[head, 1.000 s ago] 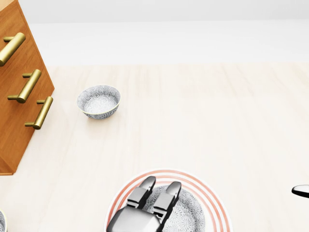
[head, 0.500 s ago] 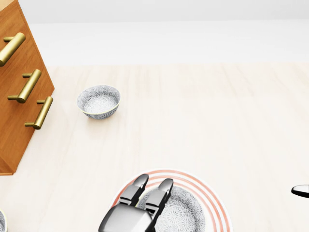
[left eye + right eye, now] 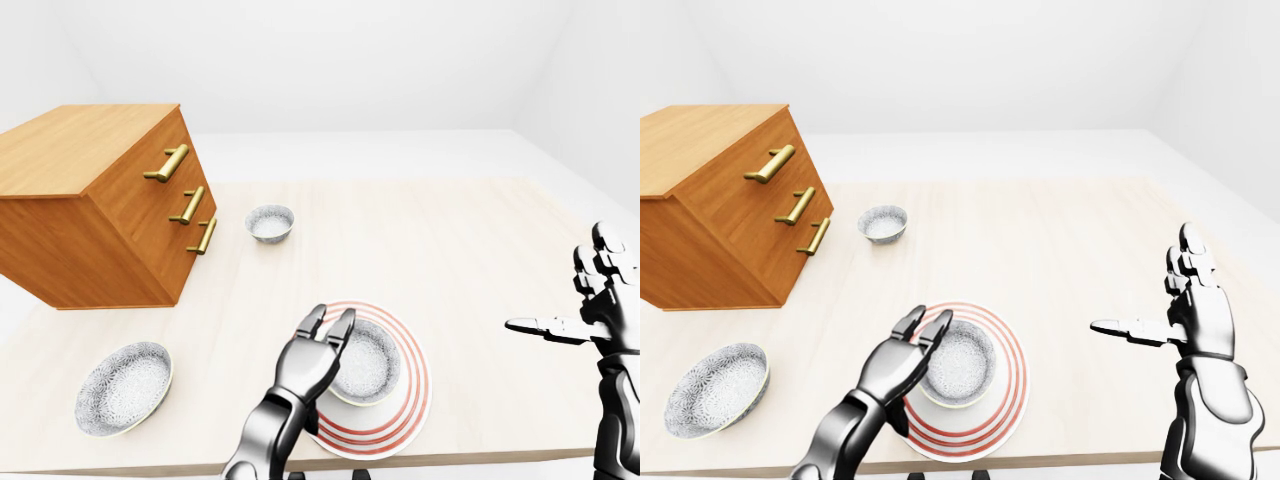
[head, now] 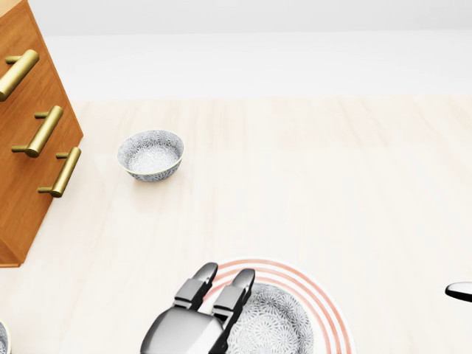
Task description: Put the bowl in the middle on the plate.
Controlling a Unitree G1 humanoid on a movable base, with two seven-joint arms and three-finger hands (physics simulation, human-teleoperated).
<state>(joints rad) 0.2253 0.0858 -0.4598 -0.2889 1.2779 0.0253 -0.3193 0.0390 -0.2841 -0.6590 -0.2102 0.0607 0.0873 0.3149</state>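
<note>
Grey-patterned porcelain, the middle bowl already sits on the red-ringed plate, about at the plate's centre in the left-eye view. The left hand is at the bowl's left rim with its fingers extended and spread, not closed round anything; whether the fingertips touch the rim cannot be told from these views. The placing step looks done, so the step in hand is the release and pull-away; the next move calls for drawing the hand back toward the view's bottom left without catching the rim and dragging the bowl off the plate (the near fingers sit close enough that a sideways swipe could nudge it). The right hand hangs well apart at the right, fingers up and thumb stretched out, holding nothing. Counting up: three bowls in all, the one on the plate, a small bowl near the wooden drawer chest, and a wider bowl at the lower left of the pale table; one plate; one chest with three brass handles.
</note>
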